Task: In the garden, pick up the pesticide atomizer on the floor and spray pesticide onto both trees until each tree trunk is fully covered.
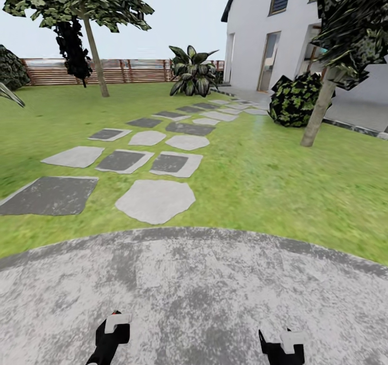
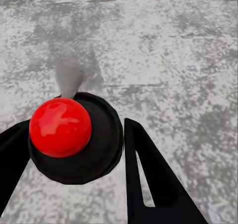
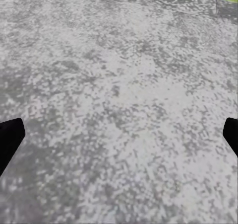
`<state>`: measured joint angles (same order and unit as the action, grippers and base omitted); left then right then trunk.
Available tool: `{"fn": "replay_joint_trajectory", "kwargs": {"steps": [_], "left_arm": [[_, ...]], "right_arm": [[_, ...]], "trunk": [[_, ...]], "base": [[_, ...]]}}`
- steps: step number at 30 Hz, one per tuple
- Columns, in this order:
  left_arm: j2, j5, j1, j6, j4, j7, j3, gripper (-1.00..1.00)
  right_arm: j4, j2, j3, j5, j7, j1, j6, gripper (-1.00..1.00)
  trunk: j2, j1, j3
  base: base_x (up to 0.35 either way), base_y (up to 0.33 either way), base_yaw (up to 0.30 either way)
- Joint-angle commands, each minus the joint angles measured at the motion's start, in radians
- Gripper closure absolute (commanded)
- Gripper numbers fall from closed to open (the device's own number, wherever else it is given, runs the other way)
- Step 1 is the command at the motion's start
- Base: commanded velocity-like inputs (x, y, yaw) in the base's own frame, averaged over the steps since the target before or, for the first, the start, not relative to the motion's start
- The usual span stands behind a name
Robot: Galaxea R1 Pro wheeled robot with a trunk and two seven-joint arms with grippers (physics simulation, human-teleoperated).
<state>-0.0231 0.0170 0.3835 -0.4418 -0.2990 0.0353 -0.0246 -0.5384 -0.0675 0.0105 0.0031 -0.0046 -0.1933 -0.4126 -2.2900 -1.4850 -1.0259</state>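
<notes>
The pesticide atomizer (image 2: 74,134) is seen from above in the left wrist view: a red top on a dark round body, with a pale grey cone of spray coming out of it. My left gripper (image 2: 74,124) has a finger pressed to each side of it. In the head view the left gripper (image 1: 110,335) sits low over the grey paved floor (image 1: 205,289), with a speck of red at its tip. My right gripper (image 1: 281,346) hangs over the same floor, and in the right wrist view the right gripper (image 3: 119,129) is open wide and empty. One tree trunk (image 1: 96,57) stands far left, another tree trunk (image 1: 320,111) to the right.
Grass borders the paved patch. Grey stepping stones (image 1: 156,200) lead ahead toward a white house (image 1: 269,36). A dark bush (image 1: 293,100) sits beside the right tree, a broad-leaved plant (image 1: 193,74) stands at the back, and a slatted fence (image 1: 124,71) closes the lawn.
</notes>
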Motion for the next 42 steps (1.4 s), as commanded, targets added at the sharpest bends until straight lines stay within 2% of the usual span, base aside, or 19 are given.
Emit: {"fn": "replay_joint_trajectory", "kwargs": {"steps": [1, 16, 38, 42], "left_arm": [[0.0, 0.0, 0.0, 0.0, 0.0, 0.0, 0.0, 1.0], [0.0, 0.0, 0.0, 0.0, 0.0, 0.0, 0.0, 1.0], [0.0, 0.0, 0.0, 0.0, 0.001, 0.0, 0.0, 1.0], [-0.001, 0.0, 0.0, 0.0, 0.001, 0.0, 0.0, 1.0]], "right_arm": [[0.0, 0.0, 0.0, 0.0, 0.0, 0.0, 0.0, -1.0], [-0.001, 0.0, 0.001, 0.001, 0.004, 0.0, 0.0, -1.0], [0.001, -0.002, -0.002, 0.002, 0.0, 0.0, 0.0, -1.0], [0.029, -0.002, -0.001, 0.002, 0.0, 0.0, -0.001, -1.0]], "trunk": [[0.0, 0.0, 0.001], [0.0, 0.0, 0.007], [0.0, 0.0, 0.007], [0.0, 0.0, 0.007]], "base": [[0.302, 0.145, 0.021], [0.332, 0.032, 0.206], [0.341, 0.0, 0.009], [0.341, 0.0, 0.101]]}}
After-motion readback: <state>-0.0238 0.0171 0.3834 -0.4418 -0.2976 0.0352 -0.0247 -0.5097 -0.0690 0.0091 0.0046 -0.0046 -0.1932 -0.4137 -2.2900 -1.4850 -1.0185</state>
